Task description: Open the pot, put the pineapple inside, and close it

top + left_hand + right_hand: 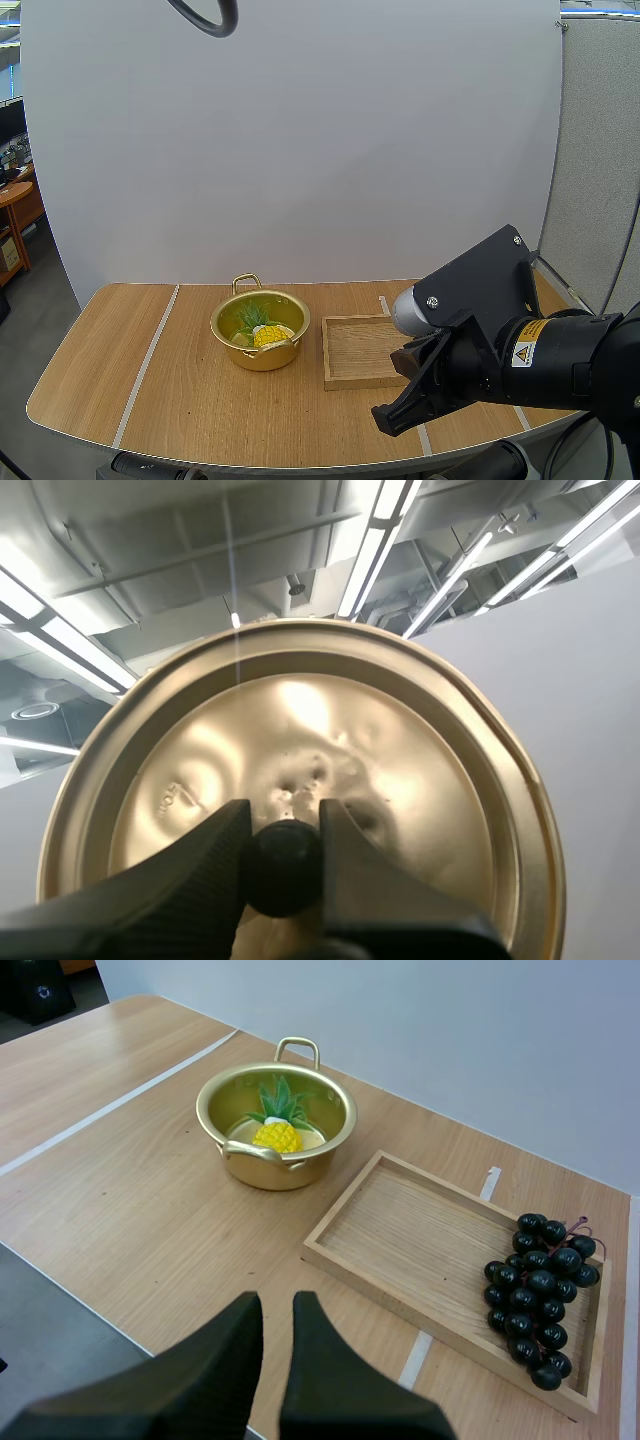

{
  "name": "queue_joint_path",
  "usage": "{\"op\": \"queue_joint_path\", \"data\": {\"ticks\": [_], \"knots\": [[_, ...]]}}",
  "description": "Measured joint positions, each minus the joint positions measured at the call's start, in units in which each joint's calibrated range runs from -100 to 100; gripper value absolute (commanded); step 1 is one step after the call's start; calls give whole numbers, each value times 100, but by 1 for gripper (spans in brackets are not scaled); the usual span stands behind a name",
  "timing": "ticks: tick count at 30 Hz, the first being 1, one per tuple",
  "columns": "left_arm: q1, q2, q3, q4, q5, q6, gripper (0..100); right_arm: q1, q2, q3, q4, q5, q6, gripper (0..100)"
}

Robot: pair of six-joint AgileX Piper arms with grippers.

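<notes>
While my left pincer (285, 818) pinches the likely light, slick lid (300, 730) by its knob (284, 870), my right pincer (276, 1305) gapes slightly, empty.

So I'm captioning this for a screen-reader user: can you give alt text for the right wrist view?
An open gold pot on a wooden table holds a small pineapple. Beside it, a wooden tray holds dark grapes at one end. The right tool hovers above the table, fingers slightly apart.

An office-like robot lab: a wooden table (180, 390) before a white screen (300, 140), a grey partition (600, 130), a desk (15, 200) beyond.
</notes>
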Motion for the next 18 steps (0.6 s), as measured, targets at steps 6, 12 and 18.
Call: {"op": "queue_joint_path", "data": {"ticks": [6,12,18], "knots": [[0,-64,-2,151,2023,0,0,0,0,0,0,0,0,21],[0,-74,245,246,3869,138,0,0,0,0,0,14,0,21],[0,-74,888,283,4199,278,0,0,0,0,0,14,0,21]]}}
